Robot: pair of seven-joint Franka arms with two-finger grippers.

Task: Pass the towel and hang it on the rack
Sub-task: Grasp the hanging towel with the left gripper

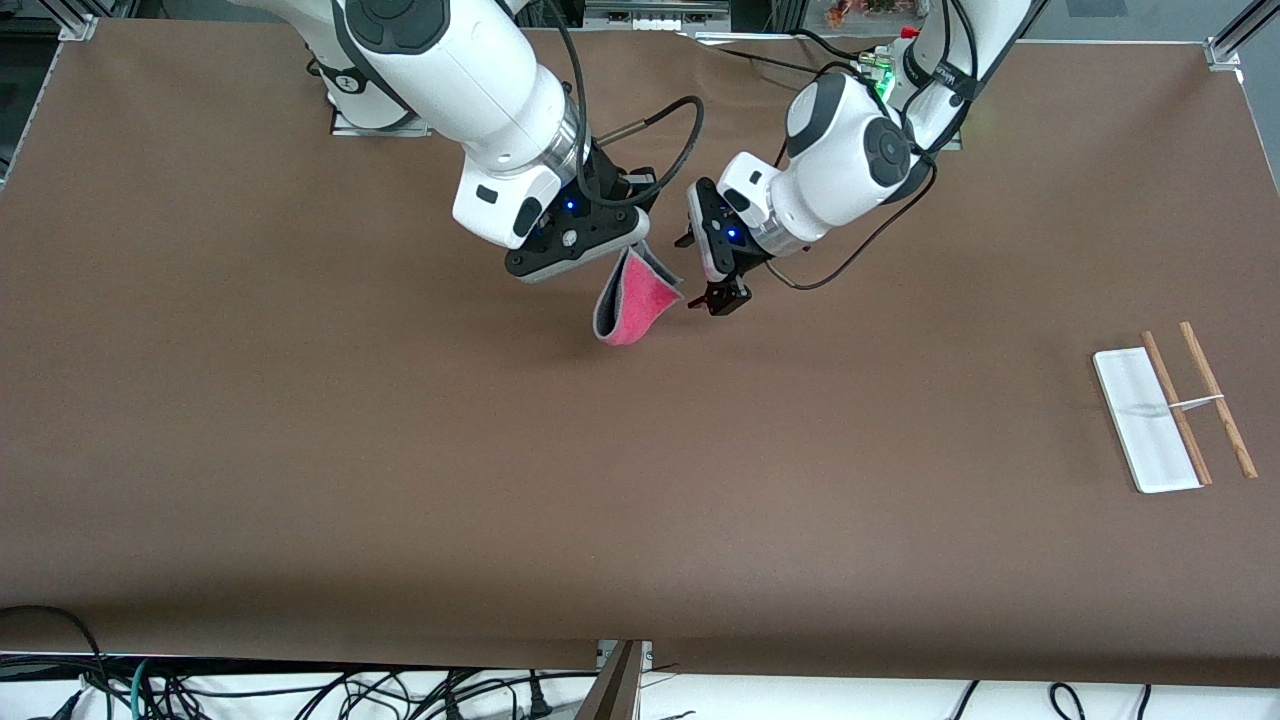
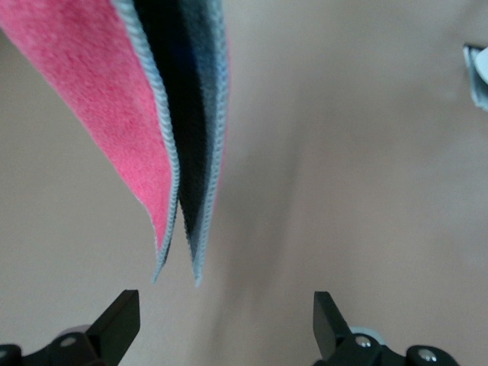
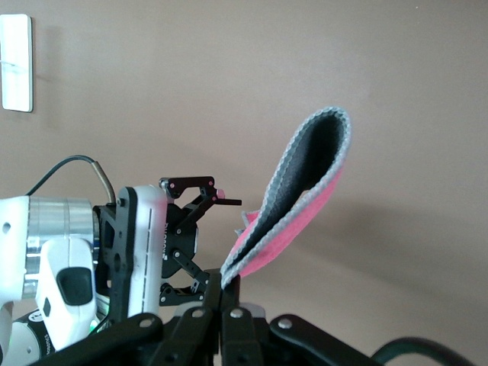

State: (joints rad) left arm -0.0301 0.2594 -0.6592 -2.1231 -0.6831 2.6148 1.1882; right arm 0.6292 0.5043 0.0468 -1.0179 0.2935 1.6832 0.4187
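Your right gripper point(image 1: 622, 262) is clamped on one corner of the folded towel point(image 1: 630, 303), which hangs over the table just beside your left gripper point(image 1: 722, 296), whose jaws stand apart and may catch only one limp layer, so it slips.

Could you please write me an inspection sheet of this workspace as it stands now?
Surface: brown table, bare apart from the rack.
Job's things: pink towel hangs folded from the right gripper; rack lies at the left arm's end.
Clutter: nothing seen.
Grippers: right gripper shut on the towel's edge, over the table's middle; left gripper open beside the towel, not touching it.
Cables: black leads loop at both wrists; tangled cords below the table's front edge.
Surroundings: metal frame posts at the corners.
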